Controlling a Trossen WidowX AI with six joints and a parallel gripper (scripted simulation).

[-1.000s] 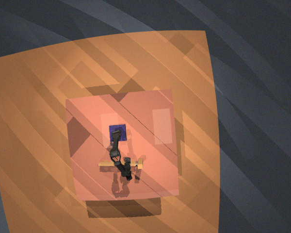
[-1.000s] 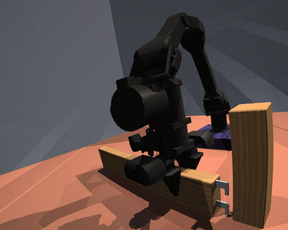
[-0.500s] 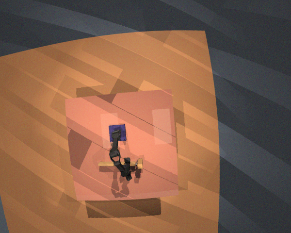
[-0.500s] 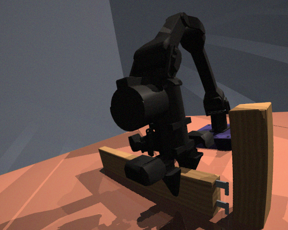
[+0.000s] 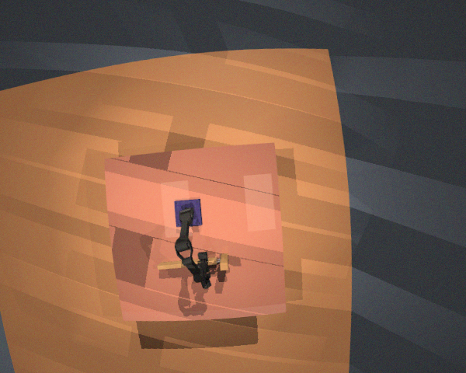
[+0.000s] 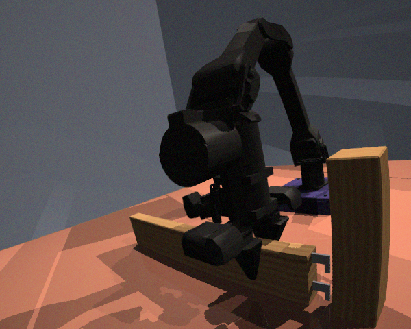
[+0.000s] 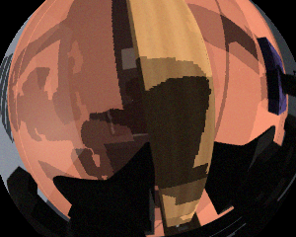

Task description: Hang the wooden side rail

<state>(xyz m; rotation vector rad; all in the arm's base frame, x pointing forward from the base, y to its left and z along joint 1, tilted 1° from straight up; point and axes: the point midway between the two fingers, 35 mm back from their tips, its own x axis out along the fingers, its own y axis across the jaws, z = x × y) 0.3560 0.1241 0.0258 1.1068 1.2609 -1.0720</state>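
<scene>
Gripper (image 5: 204, 263) (image 6: 264, 247) (image 7: 167, 144) clamped on rail (image 5: 169, 265) (image 6: 287, 267) (image 7: 174, 44); hooks (image 6: 327, 263) outside post (image 6: 356, 234) (image 5: 224, 261); slot hidden.

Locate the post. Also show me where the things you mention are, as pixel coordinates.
Exterior view: post (image 5: 224, 262) (image 6: 356, 240) stands upright at the right, just beyond the hooks (image 6: 320, 258) on the rail's (image 5: 169, 266) (image 6: 287, 269) (image 7: 170, 35) near end.

On the bench (image 5: 225, 160) (image 6: 407, 212) (image 7: 247, 114), in the top view: base plate (image 5: 177, 222) (image 6: 314, 205) (image 7: 272, 81) left of centre, under the arm (image 5: 184, 235) (image 6: 294, 102). Below it there, side rail (image 5: 168, 266) (image 6: 287, 269) (image 7: 175, 30) running left to right, with headboard post (image 5: 224, 262) (image 6: 356, 229) beyond its right end. Between rail and post in the exterior view, upper hook (image 6: 319, 258) directly over lower hook (image 6: 319, 286), both on the rail's near end. Around the rail, end effector (image 5: 203, 265) (image 6: 264, 253) (image 7: 167, 144), one finger on each side.
</scene>
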